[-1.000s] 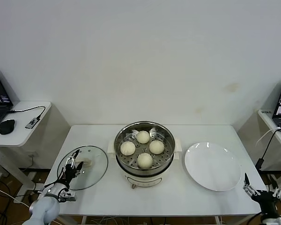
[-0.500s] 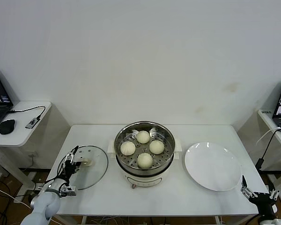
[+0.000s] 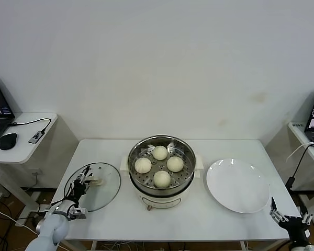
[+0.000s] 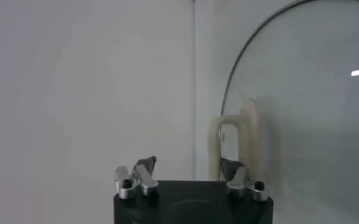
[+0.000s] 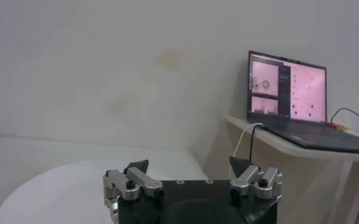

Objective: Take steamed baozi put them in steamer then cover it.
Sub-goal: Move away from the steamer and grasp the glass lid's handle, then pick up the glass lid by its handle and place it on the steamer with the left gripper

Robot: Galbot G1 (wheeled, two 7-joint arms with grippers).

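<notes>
I see the steamer (image 3: 161, 172) at the middle of the white desk (image 3: 199, 219): a round, shiny steel pot on a cream base, its perforated basket floor showing. Four smooth, cream-white steamed baozi (image 3: 161, 179) sit inside it, at roughly twelve, three, six and nine o'clock on the basket floor, close together.

The cover (image 3: 102, 188) lies flat on the desk at the steamer's nine o'clock, just beside it: a round pane of clear glass with a thin metal rim and a cream, loop-shaped handle (image 4: 234, 146) standing up at its centre.

My left gripper (image 3: 83, 180) is over the cover, at the handle. In the left wrist view its jaws stand partly apart with one fingertip right at the foot of the handle; I cannot tell whether they are pressing on it.

A glossy, flat white plate (image 3: 237, 185) lies at the steamer's three o'clock, apart from it.

My right gripper (image 3: 288, 218) is held level, well above desk height, by the desk's front right corner at about four o'clock from the plate, jaws spread wide with nothing between them. The right wrist view shows a laptop (image 5: 289, 100) with a lit screen on a side table.
</notes>
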